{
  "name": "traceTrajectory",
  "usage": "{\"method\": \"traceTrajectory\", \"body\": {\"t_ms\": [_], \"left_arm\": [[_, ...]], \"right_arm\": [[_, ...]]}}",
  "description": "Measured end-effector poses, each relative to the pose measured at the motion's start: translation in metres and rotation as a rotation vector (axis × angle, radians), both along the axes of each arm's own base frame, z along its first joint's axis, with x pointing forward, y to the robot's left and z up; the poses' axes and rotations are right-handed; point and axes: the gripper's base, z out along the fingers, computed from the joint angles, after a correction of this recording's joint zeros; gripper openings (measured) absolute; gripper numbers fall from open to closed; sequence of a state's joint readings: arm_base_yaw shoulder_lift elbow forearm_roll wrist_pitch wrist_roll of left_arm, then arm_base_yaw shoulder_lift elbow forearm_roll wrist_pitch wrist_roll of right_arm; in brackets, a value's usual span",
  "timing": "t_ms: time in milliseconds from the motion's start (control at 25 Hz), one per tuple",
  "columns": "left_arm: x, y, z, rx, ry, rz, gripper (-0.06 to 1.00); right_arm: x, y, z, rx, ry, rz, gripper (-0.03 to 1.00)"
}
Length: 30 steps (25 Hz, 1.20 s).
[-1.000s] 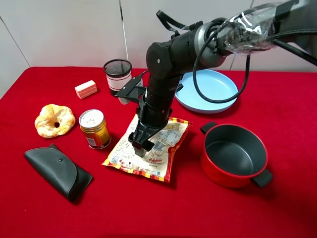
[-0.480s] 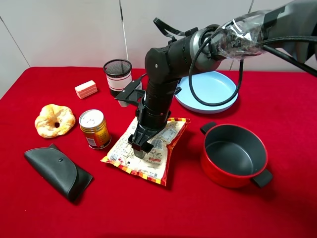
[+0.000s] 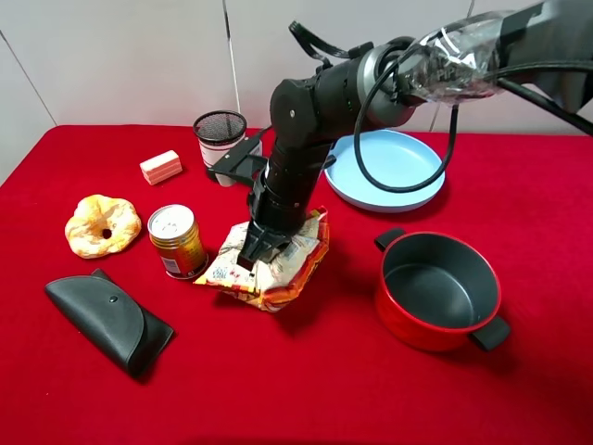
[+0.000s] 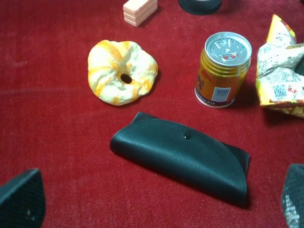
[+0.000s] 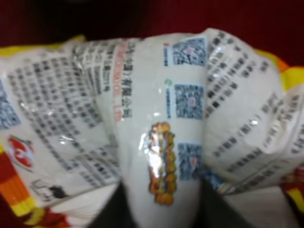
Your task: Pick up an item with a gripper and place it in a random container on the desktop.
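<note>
The cream-white snack packet (image 3: pixel 283 264) with red and yellow edges is bunched up and resting on the red desktop (image 3: pixel 306 389), between the can and the red pot. My right gripper (image 3: pixel 255 252) is shut on its middle. In the right wrist view the pinched packet (image 5: pixel 161 109) fills the picture above the right gripper (image 5: pixel 161 216). The light-blue plate (image 3: pixel 398 158) lies behind the arm, empty. My left gripper (image 4: pixel 156 206) is open and empty over the front left of the cloth. The packet's edge also shows in the left wrist view (image 4: pixel 280 71).
A gold-orange can (image 3: pixel 178 241) stands just left of the packet. A ring-shaped bread (image 3: pixel 102 225) and a black case (image 3: pixel 107 320) lie at the left. A black mesh cup (image 3: pixel 220 139) and a pink block (image 3: pixel 161 167) are at the back. A red pot (image 3: pixel 435 292) stands at the right.
The right gripper has closed on the packet; the packet went from lying flat to crumpled, shifted slightly left and back.
</note>
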<state>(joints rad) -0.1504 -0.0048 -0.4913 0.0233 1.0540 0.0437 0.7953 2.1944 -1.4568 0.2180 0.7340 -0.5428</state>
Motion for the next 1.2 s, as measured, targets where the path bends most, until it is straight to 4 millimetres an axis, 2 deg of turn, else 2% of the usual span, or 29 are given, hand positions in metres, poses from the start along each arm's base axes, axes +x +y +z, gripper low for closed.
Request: {"method": "traceTrajectory", "body": {"t_ms": [760, 1200], "left_arm": [[0.000, 0.000, 0.000, 0.000, 0.000, 0.000, 1.00], [0.000, 0.000, 0.000, 0.000, 0.000, 0.000, 1.00]], "right_arm": [[0.000, 0.000, 0.001, 0.000, 0.002, 0.000, 0.04], [-0.001, -0.004, 0.012, -0.006, -0.010, -0.026, 0.04]]}}
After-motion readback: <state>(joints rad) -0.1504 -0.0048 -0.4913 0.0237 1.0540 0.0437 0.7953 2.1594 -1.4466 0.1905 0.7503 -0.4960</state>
